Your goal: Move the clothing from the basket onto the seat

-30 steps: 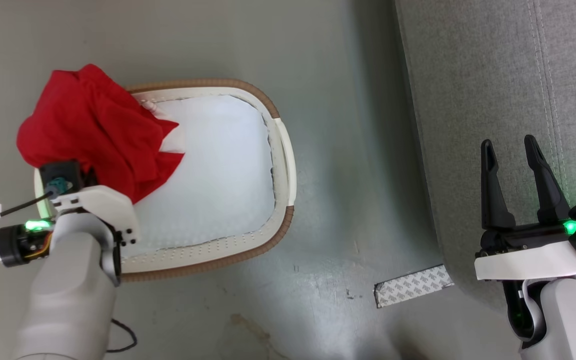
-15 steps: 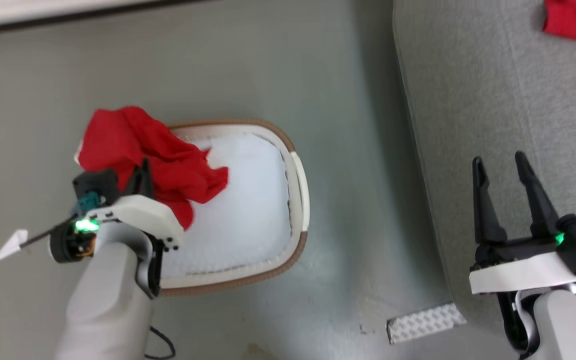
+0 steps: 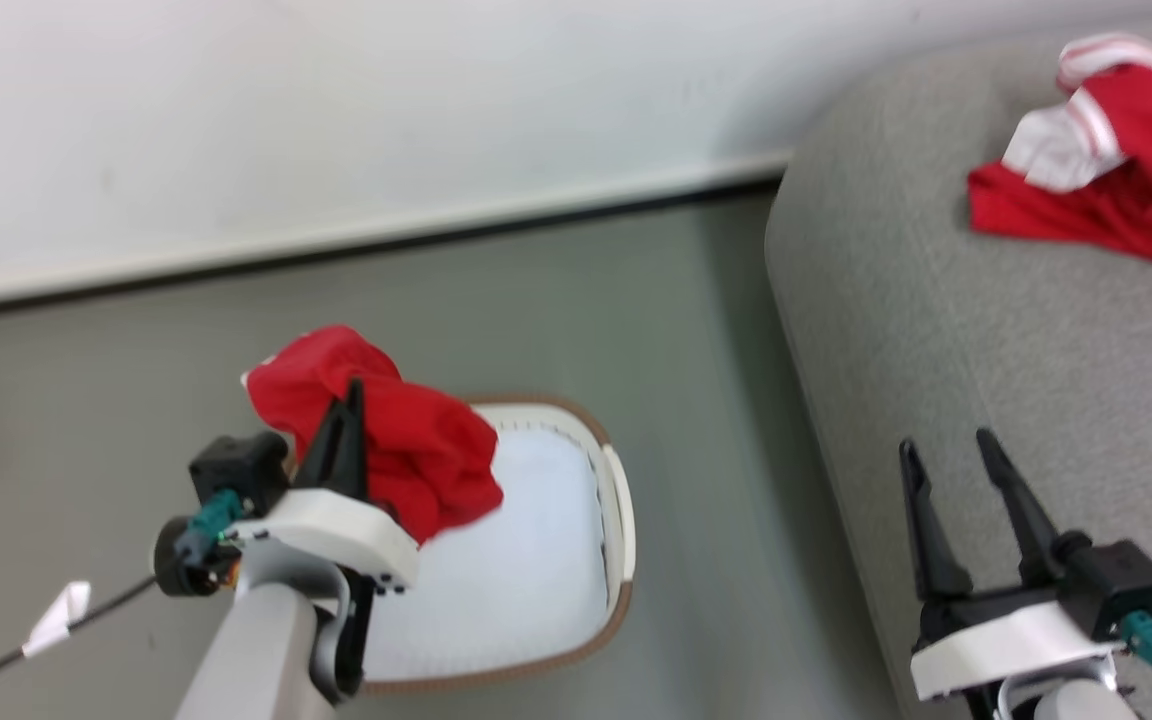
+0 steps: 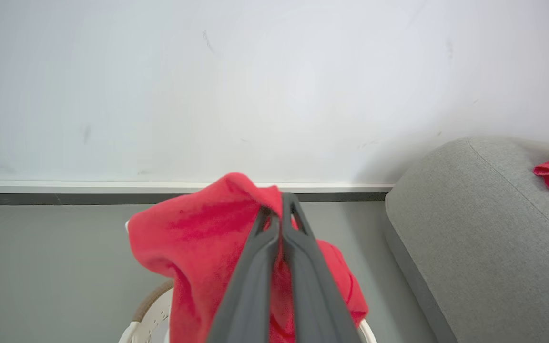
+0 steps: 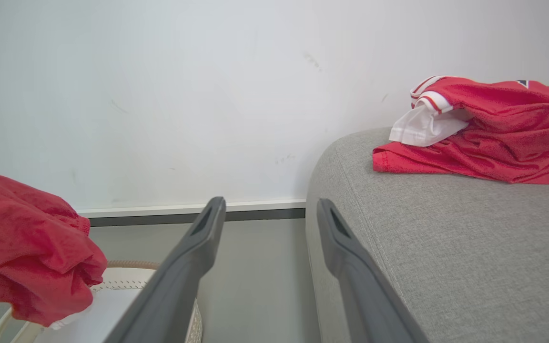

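One garment (image 3: 421, 450) higher, second (image 3: 1126, 190) on seat (image 3: 986, 380)

Indoor room with a domestic look: grey upholstered sofa (image 3: 936, 350) by a bare white wall (image 3: 336, 100), plastic laundry basket (image 3: 620, 520) on smooth grey floor (image 3: 86, 400). White skirting (image 3: 336, 238) runs along the wall foot. Faint scuffs on the wall.

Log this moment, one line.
left gripper: shut on plain red garment, over basket | right gripper: open, empty | striped garment: on sofa
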